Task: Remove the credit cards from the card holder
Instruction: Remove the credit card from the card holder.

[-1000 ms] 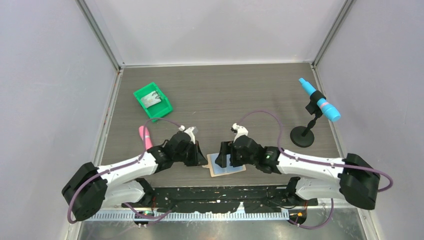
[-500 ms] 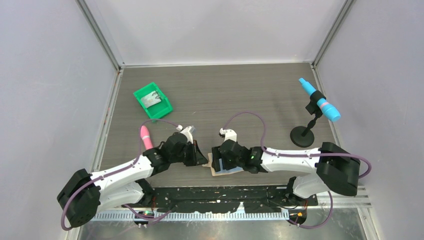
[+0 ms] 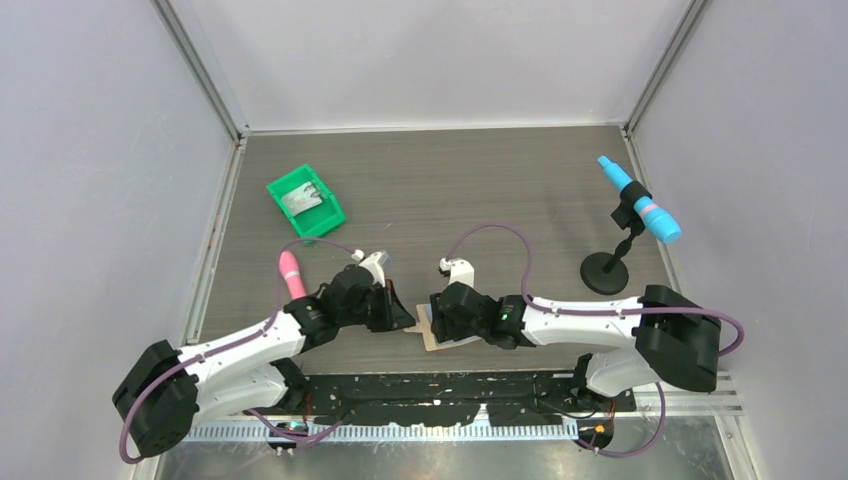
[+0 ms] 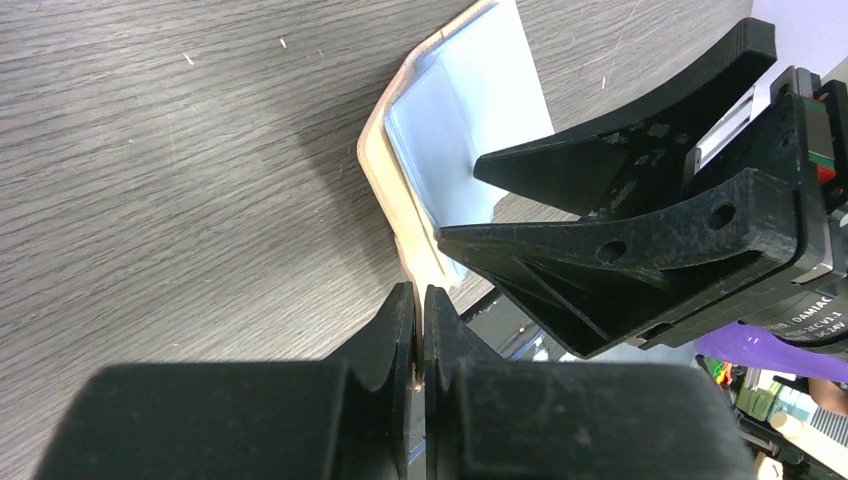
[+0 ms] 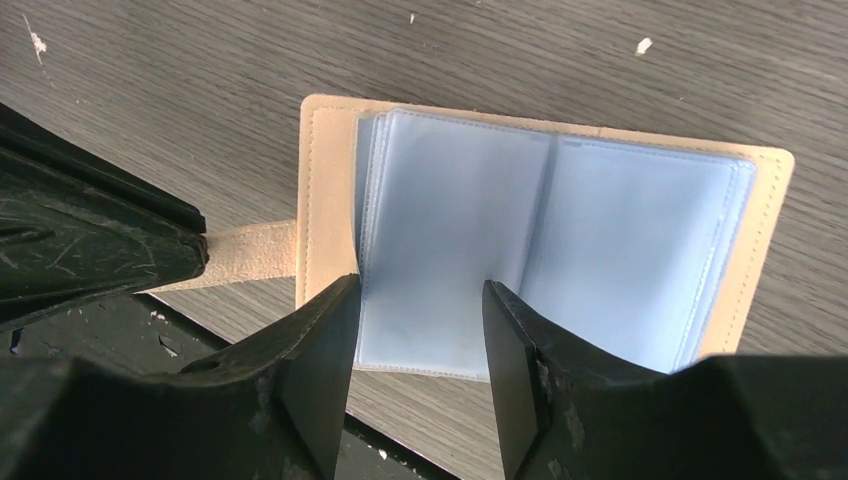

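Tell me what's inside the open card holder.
Inside the card holder lie stacked pale blue sleeves across both halves. The right gripper straddles the left stack's near edge. No credit cards show separately; the cloudy sleeves hide whatever they hold.

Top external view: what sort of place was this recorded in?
Most likely a robot lab test cell: the left arm and right arm are bolted to a table boxed in by plain grey walls, with staged props, a green bin and a blue tool on a stand.
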